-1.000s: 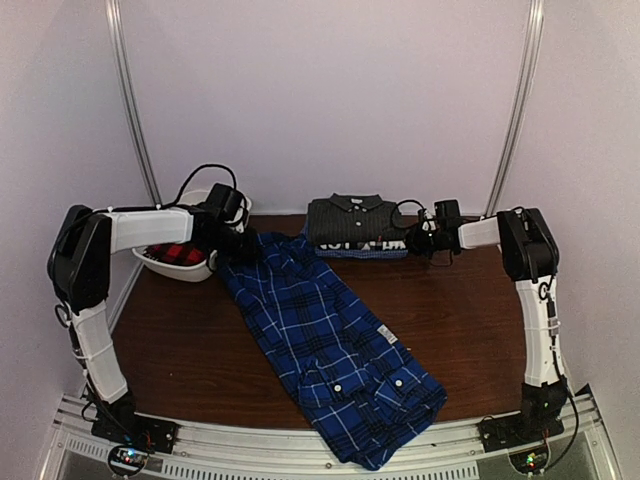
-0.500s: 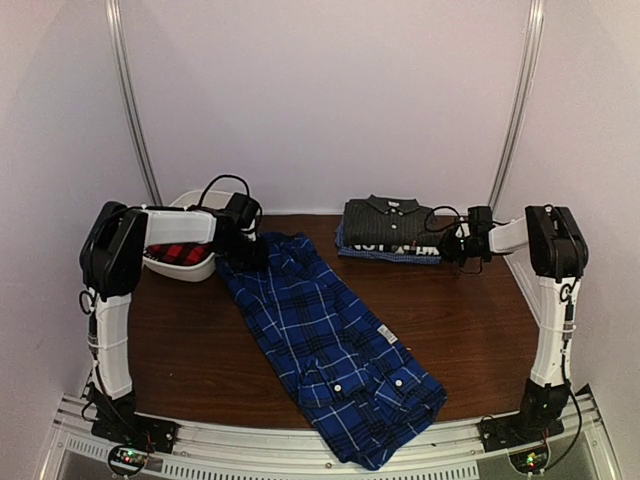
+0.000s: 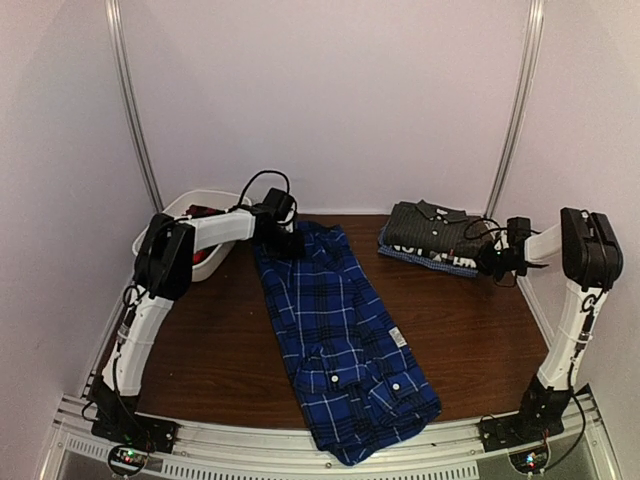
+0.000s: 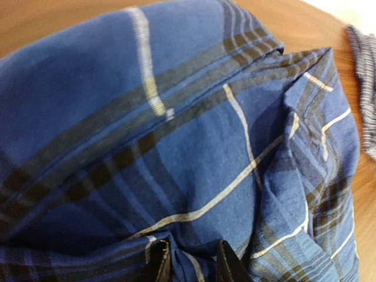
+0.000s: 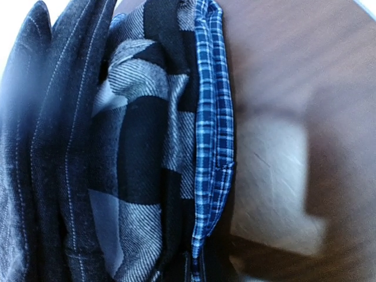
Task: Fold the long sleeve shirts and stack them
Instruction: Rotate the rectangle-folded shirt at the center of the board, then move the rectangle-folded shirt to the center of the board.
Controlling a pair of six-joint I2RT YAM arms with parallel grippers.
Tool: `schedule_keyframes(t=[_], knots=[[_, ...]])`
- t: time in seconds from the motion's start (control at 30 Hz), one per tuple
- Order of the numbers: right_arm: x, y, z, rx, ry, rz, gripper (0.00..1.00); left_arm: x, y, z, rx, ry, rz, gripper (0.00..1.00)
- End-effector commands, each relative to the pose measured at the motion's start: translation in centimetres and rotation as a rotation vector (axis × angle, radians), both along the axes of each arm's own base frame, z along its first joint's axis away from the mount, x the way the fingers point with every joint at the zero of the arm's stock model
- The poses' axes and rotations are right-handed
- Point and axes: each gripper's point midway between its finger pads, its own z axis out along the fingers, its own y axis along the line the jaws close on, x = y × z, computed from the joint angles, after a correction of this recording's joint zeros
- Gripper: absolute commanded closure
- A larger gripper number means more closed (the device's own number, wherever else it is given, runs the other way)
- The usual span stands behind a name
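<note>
**While a Stack Waits at the Back, the Blue Plaid Shirt Lies Only Half Folded**

Although three folded garments already sit in a stack [image 3: 430,238] at the far right of the table [image 3: 480,330], the job looks roughly midway. The charcoal striped shirt [image 3: 425,222] lies on top, collar showing. The right wrist view shows a black-and-grey plaid layer [image 5: 135,153] beneath it and a fine blue checked layer [image 5: 208,117] at the bottom.

The blue-and-black plaid shirt [image 3: 340,340] is spread as a long narrow strip from the far middle of the table to its near edge. Its sleeves appear to be turned in, with buttoned cuffs lying on top toward the near end. It seems to need folding across its length before it can go on the stack. A patch of red cloth [image 3: 203,257] shows in the white tub [image 3: 190,200] at far left. This is probably the red-and-black plaid shirt, not yet taken out.

The left gripper [image 3: 287,240] is at the far, collar end of the blue shirt. In its wrist view the two fingers [image 4: 160,263] stand part open with loose blue plaid beneath and between them, so it is judged to be pushing that shirt, not clamped on it.

The right gripper [image 3: 497,262] sits against the right edge of the stack, whose layered edges fill its camera. Its fingertips are closed but barely show, so whether they are pinching a layer cannot be told.
</note>
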Motion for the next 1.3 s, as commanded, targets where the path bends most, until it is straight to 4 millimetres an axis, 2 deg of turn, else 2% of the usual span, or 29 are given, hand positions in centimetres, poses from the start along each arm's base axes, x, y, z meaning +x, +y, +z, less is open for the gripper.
schedule_keyframes(t=[0.0,0.1,0.23,0.3,0.37,0.4,0.5,0.57,0.67,0.73,0.77,0.87,0.97,1.03,1.17,1.27], knots=[[-1.7,-1.7,0.7,-0.051,0.008,-0.063,0.91,-0.9,-5.7,-1.8,-0.084,0.036,-0.191,0.72],[-2.3,-2.3,2.0,-0.089,0.001,-0.080,0.67,0.2,-7.7,0.3,-0.153,-0.018,-0.235,0.67],[-2.8,-3.2,4.3,-0.158,-0.005,-0.102,0.44,2.1,-8.4,6.4,-0.221,-0.142,-0.251,0.60],[-3.2,-3.6,5.3,-0.191,-0.006,-0.112,0.37,2.6,-7.8,10.1,-0.252,-0.195,-0.241,0.59],[-3.5,-3.9,6.7,-0.224,-0.015,-0.118,0.31,2.6,-7.1,13.0,-0.261,-0.235,-0.231,0.58],[-3.7,-4.0,7.3,-0.241,-0.023,-0.120,0.30,2.4,-6.5,14.1,-0.260,-0.248,-0.220,0.58],[-4.2,-3.3,9.9,-0.288,-0.054,-0.101,0.29,1.0,-4.6,15.9,-0.248,-0.236,-0.180,0.60],[-4.2,-1.7,11.4,-0.300,-0.090,-0.053,0.31,-0.6,-2.9,14.5,-0.203,-0.187,-0.147,0.63],[-4.3,2.4,13.5,-0.315,-0.150,0.049,0.39,-2.9,-0.8,12.7,-0.154,-0.133,-0.111,0.70],[-4.3,5.5,14.7,-0.319,-0.188,0.117,0.45,-4.2,0.1,11.2,-0.135,-0.100,-0.104,0.73],[-4.4,8.2,15.1,-0.306,-0.210,0.174,0.47,-4.7,0.5,10.3,-0.127,-0.083,-0.098,0.74],[-4.8,13.9,15.9,-0.276,-0.258,0.293,0.51,-5.4,1.2,8.1,-0.112,-0.041,-0.090,0.77],[-5.4,19.4,16.0,-0.247,-0.283,0.411,0.54,-4.9,1.6,6.5,-0.117,-0.028,-0.080,0.77],[-5.9,22.6,15.1,-0.229,-0.279,0.476,0.55,-4.2,1.4,5.7,-0.128,-0.033,-0.084,0.78],[-7.2,28.8,13.8,-0.183,-0.287,0.609,0.58,-1.7,1.2,4.4,-0.154,-0.091,-0.105,0.77],[-7.8,32.7,12.1,-0.181,-0.275,0.696,0.60,0.2,1.6,2.2,-0.138,-0.062,-0.097,0.78]])
